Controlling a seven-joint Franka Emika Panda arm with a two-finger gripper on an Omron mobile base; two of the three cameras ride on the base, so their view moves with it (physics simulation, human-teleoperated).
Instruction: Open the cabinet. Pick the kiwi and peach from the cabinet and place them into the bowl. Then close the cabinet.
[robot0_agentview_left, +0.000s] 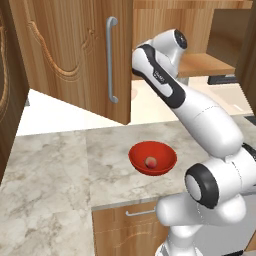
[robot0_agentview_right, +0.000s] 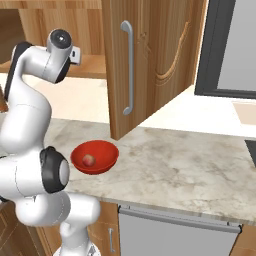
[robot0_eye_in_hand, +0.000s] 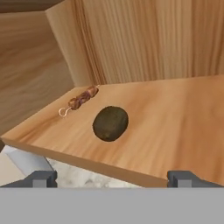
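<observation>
The cabinet (robot0_agentview_left: 75, 55) stands open, its doors swung out over the marble worktop (robot0_agentview_right: 190, 170). The peach (robot0_agentview_left: 150, 162) lies in the red bowl (robot0_agentview_left: 165, 161) on the worktop. The kiwi (robot0_eye_in_hand: 110, 123) sits on the cabinet shelf (robot0_eye_in_hand: 175, 127), a small skewer (robot0_eye_in_hand: 81, 99) just behind it. The gripper (robot0_eye_in_hand: 112, 178) faces the kiwi, jaws spread wide and holding nothing

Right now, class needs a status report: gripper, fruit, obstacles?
Gripper open, empty, facing the kiwi on the cabinet shelf. Peach in bowl. Skewer beside kiwi, not blocking.
</observation>
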